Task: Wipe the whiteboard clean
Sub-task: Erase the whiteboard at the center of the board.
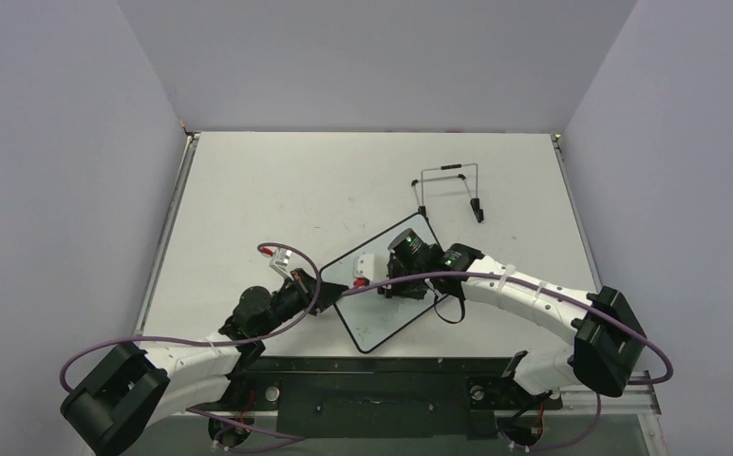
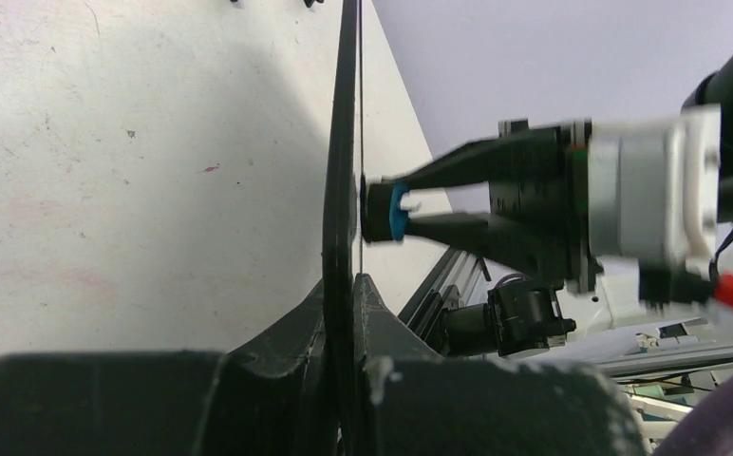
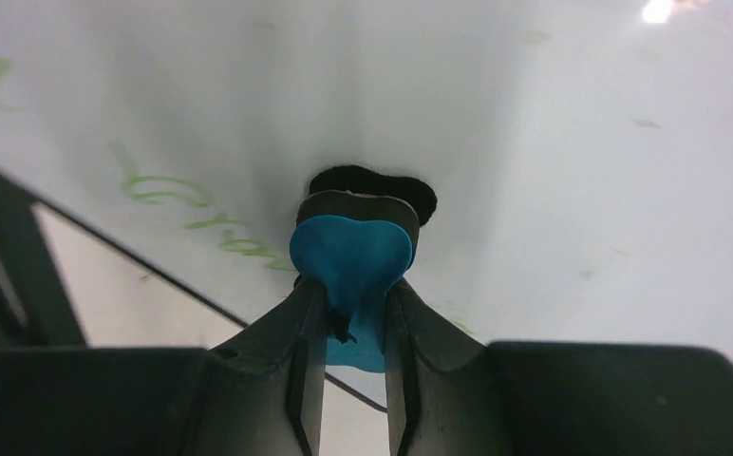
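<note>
The whiteboard (image 1: 382,321), white with a thin black frame, lies turned at an angle near the table's front edge. My left gripper (image 1: 328,291) is shut on its left rim; in the left wrist view the frame (image 2: 341,180) runs edge-on between my left gripper's (image 2: 353,287) jaws. My right gripper (image 1: 393,282) points down at the board face, shut on a small blue-black eraser (image 3: 351,249) whose black pad presses against the white surface (image 3: 553,190). Faint green handwriting (image 3: 165,188) lies to the eraser's left. The left wrist view also shows the eraser (image 2: 388,211) against the board.
A black wire stand (image 1: 450,188) sits behind the board, to the right of the table's middle. Grey walls close in the table on the left, right and back. A metal rail (image 1: 372,385) with the arm bases runs along the near edge.
</note>
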